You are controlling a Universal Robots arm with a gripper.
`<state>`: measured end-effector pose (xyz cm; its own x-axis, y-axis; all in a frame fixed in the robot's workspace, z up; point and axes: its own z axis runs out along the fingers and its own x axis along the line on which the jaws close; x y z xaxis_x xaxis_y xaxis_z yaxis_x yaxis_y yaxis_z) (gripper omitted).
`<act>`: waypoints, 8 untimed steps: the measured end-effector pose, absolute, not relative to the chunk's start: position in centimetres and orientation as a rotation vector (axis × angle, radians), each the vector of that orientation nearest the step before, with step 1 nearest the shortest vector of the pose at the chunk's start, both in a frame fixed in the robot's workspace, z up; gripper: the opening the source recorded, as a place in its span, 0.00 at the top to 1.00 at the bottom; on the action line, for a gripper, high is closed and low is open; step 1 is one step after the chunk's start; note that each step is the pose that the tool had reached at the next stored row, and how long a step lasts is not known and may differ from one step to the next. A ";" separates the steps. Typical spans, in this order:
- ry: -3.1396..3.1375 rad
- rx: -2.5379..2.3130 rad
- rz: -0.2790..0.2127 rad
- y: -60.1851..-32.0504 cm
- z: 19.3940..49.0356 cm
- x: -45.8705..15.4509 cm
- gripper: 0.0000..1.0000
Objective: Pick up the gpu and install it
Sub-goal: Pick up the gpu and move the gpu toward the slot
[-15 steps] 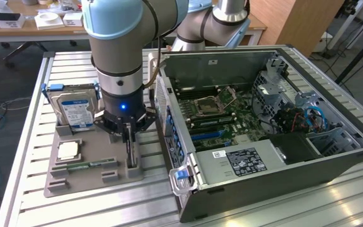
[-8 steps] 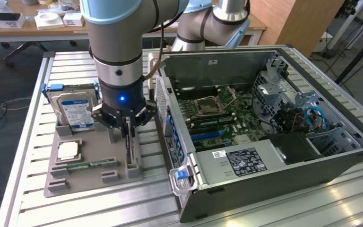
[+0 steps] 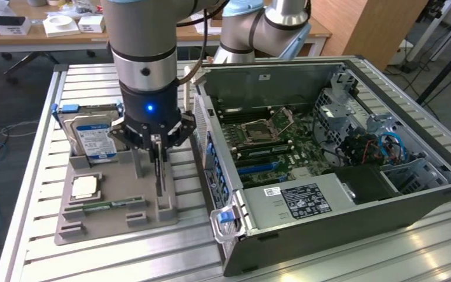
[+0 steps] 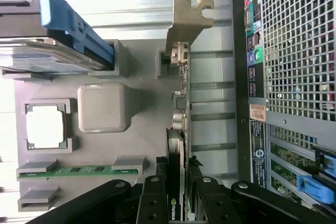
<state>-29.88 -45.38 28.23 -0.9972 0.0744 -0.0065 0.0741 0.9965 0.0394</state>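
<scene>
a: what stood at the exterior view's left?
b: a drive (image 3: 92, 138) on edge in the grey tray (image 3: 108, 226), with a cpu (image 3: 84, 187) and a memory stick (image 3: 108, 205) nearer the camera.
a: and the gripper (image 3: 157, 144)?
b: over the tray's right side, its fingers clamped on the gpu (image 3: 160, 173), one on each face. the card stood on edge, bracket (image 4: 188, 19) at one end. i couldn't tell whether it had left the tray's slots.
a: further right?
b: the open case (image 3: 351, 235), just beside the tray, motherboard (image 3: 280, 141) showing.
</scene>
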 end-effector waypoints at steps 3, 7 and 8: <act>3.131 0.116 0.061 -45.4 29.2 -29.9 0.74; 3.131 0.113 0.064 -45.4 30.4 -29.9 0.74; 3.131 0.112 0.065 -45.4 30.7 -29.9 0.74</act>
<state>-29.88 -45.38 30.73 -0.9974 0.0717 -0.0063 0.0714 0.9966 0.0419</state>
